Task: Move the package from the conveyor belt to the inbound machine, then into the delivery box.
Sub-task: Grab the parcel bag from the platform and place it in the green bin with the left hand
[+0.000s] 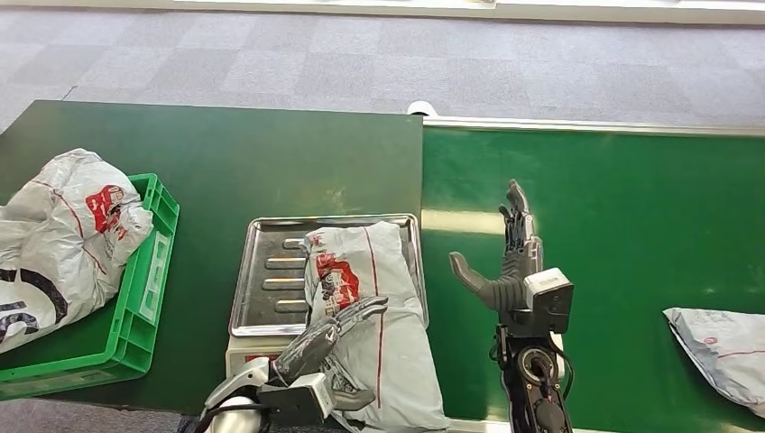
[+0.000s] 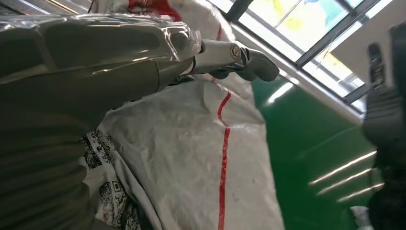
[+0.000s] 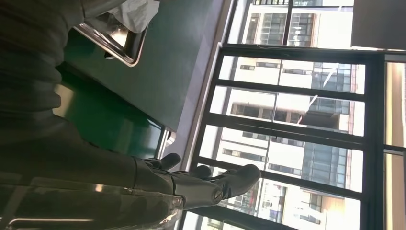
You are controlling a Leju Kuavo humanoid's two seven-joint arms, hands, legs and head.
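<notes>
The package (image 1: 365, 307) is laid on the steel tray of the inbound machine (image 1: 271, 271), its near end overhanging the front edge. The left hand is open over that end; the right hand (image 1: 510, 262) is held open and empty above the conveyor belt (image 1: 613, 225). If lifted by one end, the limp bag could be dragged or snagged on the tray rim before the delivery box (image 1: 144, 280) is reached.

Grey carpet floor (image 1: 379, 63); tall windows (image 3: 297, 120)
</notes>
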